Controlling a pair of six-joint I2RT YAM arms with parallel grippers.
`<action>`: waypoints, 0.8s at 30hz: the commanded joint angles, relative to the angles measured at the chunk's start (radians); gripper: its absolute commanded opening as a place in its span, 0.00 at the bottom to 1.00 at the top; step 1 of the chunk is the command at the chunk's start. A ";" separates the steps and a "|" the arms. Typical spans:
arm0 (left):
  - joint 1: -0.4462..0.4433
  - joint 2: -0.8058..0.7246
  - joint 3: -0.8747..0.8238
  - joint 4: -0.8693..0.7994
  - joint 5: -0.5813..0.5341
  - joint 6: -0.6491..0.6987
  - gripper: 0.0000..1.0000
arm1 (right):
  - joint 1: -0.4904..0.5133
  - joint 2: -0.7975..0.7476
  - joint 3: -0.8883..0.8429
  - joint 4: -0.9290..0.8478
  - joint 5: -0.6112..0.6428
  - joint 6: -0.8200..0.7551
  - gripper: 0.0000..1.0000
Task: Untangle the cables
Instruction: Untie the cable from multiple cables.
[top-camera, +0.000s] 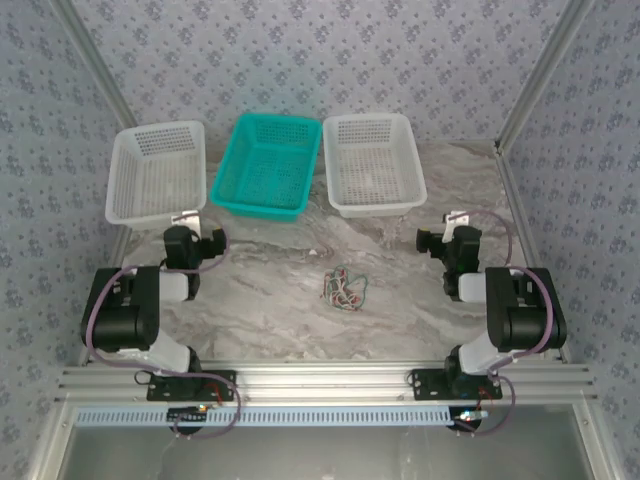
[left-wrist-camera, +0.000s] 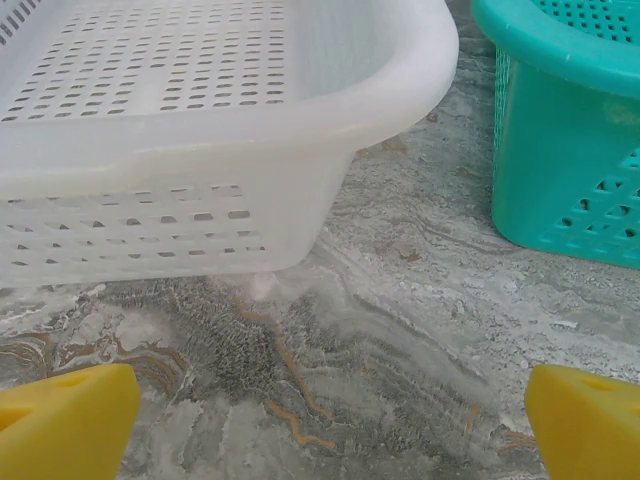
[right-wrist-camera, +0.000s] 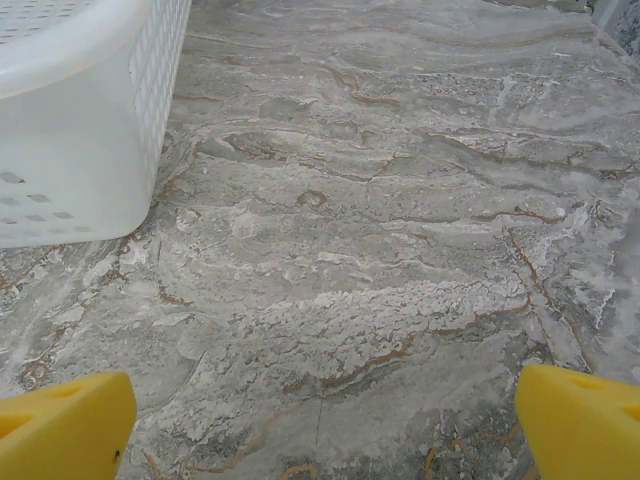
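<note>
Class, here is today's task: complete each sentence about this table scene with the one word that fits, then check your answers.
1. The teal basket stands between a left basket and a right basket, both ____ in colour.
2. The cables lie in a clump on the ____, outside every basket.
3. The left gripper and right gripper are both ____.

Answers: white; table; open.

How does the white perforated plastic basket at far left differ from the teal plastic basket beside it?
The white perforated plastic basket is translucent; the teal plastic basket is opaque. The white basket's side has rows of small slots, the teal basket's triangular cut-outs. White sits far left, teal mid-row. Both are rectangular, upright on the marbled table.
</note>
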 joint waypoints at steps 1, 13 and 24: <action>-0.003 -0.012 0.012 0.036 0.019 0.009 0.99 | -0.005 -0.012 0.013 0.014 -0.012 -0.015 1.00; -0.002 -0.010 0.012 0.036 0.020 0.007 1.00 | -0.028 -0.013 0.012 0.017 -0.053 -0.002 1.00; 0.003 -0.051 0.005 0.017 -0.015 -0.010 0.99 | -0.009 -0.374 0.218 -0.622 0.211 0.258 0.99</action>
